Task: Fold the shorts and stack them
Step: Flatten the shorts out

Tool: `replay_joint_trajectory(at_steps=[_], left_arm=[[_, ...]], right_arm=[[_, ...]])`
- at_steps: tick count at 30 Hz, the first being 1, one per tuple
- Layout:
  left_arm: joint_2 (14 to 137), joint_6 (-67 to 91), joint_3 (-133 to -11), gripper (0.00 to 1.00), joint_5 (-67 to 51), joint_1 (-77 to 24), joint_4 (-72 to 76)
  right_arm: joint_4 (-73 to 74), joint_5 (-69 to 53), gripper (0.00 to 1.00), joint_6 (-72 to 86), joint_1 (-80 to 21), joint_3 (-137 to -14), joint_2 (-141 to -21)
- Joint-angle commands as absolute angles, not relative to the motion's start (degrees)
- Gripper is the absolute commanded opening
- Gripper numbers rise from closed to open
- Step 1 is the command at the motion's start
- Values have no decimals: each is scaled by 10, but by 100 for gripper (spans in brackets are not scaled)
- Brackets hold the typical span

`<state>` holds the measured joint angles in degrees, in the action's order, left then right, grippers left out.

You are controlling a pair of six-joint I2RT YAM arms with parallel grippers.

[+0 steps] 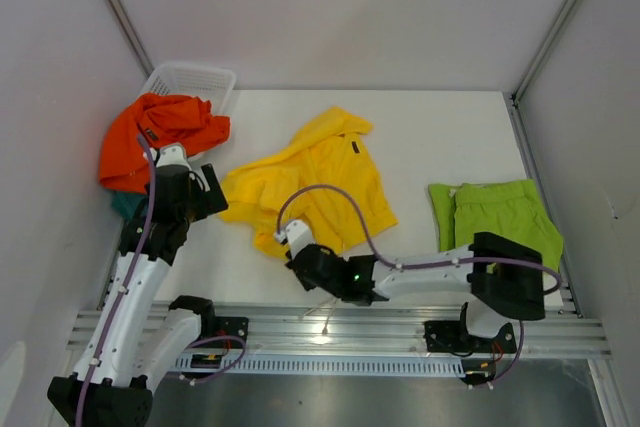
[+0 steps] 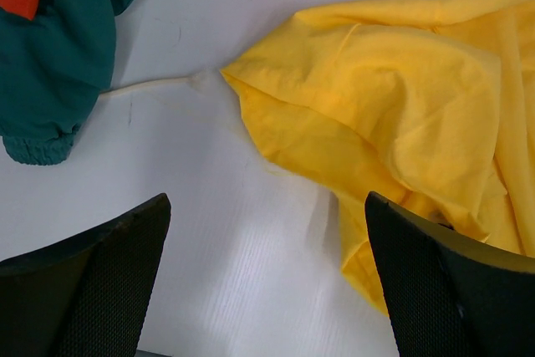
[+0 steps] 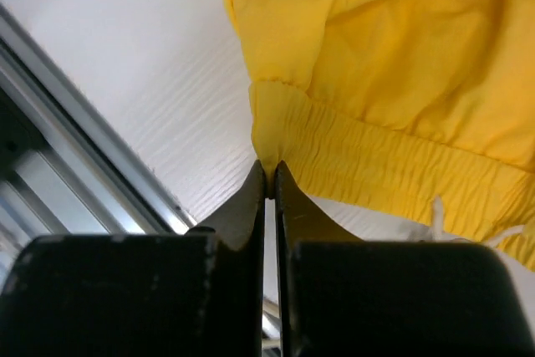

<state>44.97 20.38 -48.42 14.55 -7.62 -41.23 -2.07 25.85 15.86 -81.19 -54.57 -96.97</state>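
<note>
The yellow shorts (image 1: 320,182) lie crumpled in the middle of the table. My right gripper (image 1: 283,240) is shut on a corner of their elastic waistband (image 3: 269,152) at the near left edge. My left gripper (image 1: 205,192) is open and empty just left of the yellow shorts (image 2: 401,98), its fingers (image 2: 100,273) above bare table. The lime green shorts (image 1: 495,219) lie folded at the right. The orange shorts (image 1: 155,132) are heaped at the back left over the teal shorts (image 2: 58,48), of which a cuff shows.
A white mesh basket (image 1: 195,82) stands at the back left under the orange heap. A white drawstring (image 2: 150,85) lies on the table between the teal and yellow cloth. A metal rail (image 1: 330,322) runs along the near edge.
</note>
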Motion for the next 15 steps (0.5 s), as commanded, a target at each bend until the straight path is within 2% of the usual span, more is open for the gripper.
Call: replay_joint_trajectory(at_steps=[1,5,12,15], left_arm=[[449,188,-487,99,129,-70,-396],[448,185,-486,99,125,-70,-393],[452,183,-483,99,115,-70,-390],[454,180,-482,99,106,-70,-387]], right_arm=[[-80,160,0,235,-757,-494,-883],[-86,-17,0,300,-643,-464,-876],[39,-33,1,323,-576,-523,-971],[35,-36,4,327,-570,-526,-996]])
